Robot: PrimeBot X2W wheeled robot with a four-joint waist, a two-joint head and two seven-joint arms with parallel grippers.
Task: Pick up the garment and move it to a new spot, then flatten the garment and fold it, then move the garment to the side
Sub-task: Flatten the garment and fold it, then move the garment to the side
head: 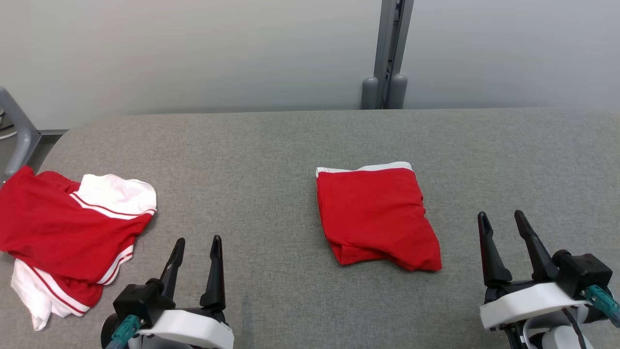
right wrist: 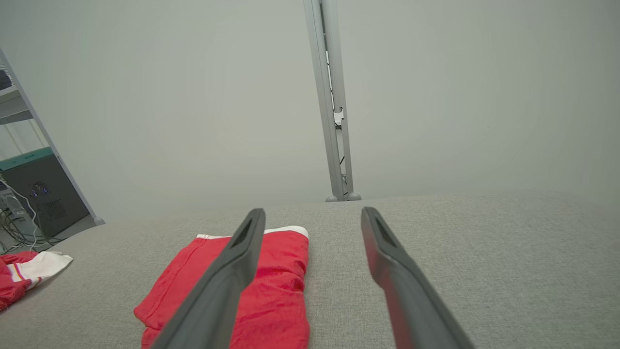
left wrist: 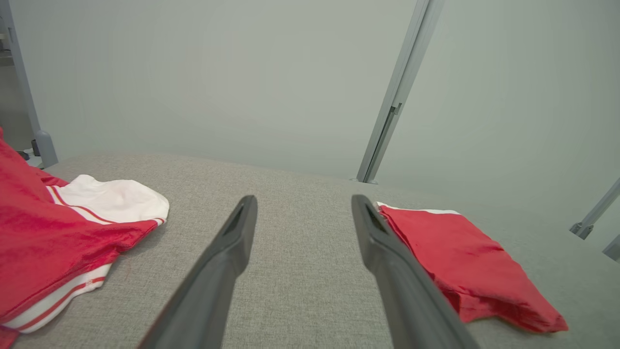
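Folded red cloth garment (head: 378,218) w/ white edge lies at frame centre on grey fabric table (head: 271,145). At bottom corners the left gripper (head: 198,239) & right gripper (head: 500,214), both spread open, empty.

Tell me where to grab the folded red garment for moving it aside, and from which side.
Probably the right edge of the folded garment, near the front corner, where stacked layers bulge. Come in low from the right with the open right pincer, sitting on that side.
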